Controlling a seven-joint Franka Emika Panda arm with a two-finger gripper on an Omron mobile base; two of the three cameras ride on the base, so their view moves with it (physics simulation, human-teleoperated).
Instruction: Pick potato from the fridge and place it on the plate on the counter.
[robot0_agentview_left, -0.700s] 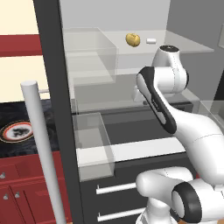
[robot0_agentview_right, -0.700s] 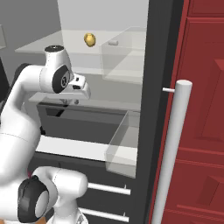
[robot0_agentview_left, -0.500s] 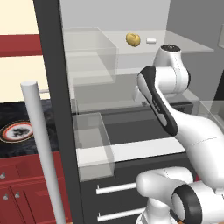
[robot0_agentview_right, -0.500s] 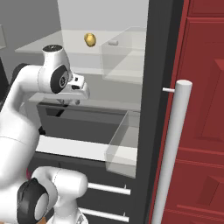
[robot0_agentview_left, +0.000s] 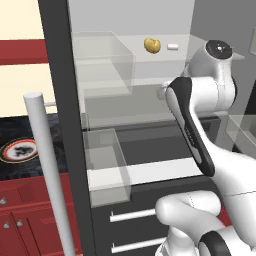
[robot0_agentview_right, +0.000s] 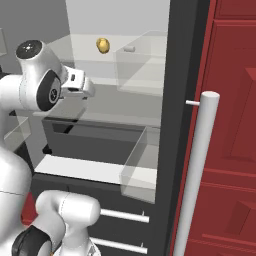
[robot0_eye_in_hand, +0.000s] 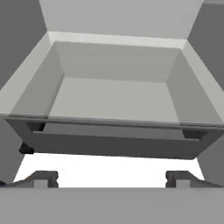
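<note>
My left base view looks from behind the arm's left, forward and down into the open fridge (robot0_agentview_left: 65, 100), close in; my right base view does likewise from behind its right; both share the potato (robot0_agentview_left: 152, 45) on the upper shelf and the drawers; my hand view faces a drawer (robot0_eye_in_hand: 113, 144) at near range.

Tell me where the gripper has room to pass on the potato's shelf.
Bare glass lies in front of the potato and toward the clear bin. Tightest spot: the white block close beside the potato. The gripper is open.
</note>
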